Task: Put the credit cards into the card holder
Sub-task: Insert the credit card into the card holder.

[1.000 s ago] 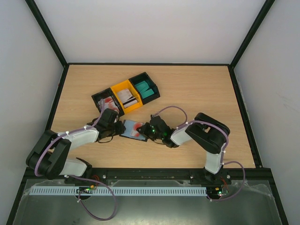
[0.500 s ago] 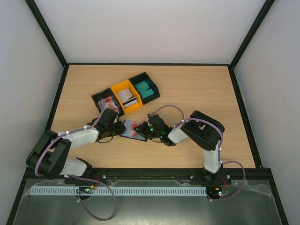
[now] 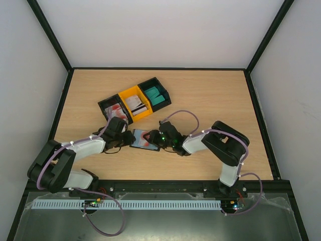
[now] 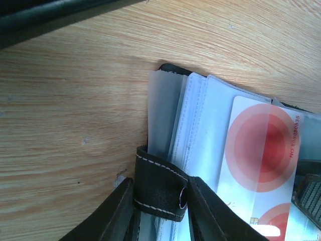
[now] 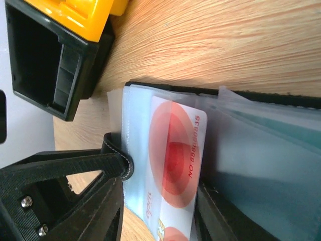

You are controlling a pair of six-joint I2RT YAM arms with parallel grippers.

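The left pincer is closed on the snap tab of the card holder, which lies open just ahead of it. The right pincer stands open, with 1 red-and-white card between its fingers, inside that holder.

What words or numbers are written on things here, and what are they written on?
"NO.889890835": printed along the edge of the red-and-white card lying in the card holder. The last digits are a bit blurry, so I am not sure of them.
A small grey word lower on the same card: too blurred to read.
Nothing else shows any writing I can read.
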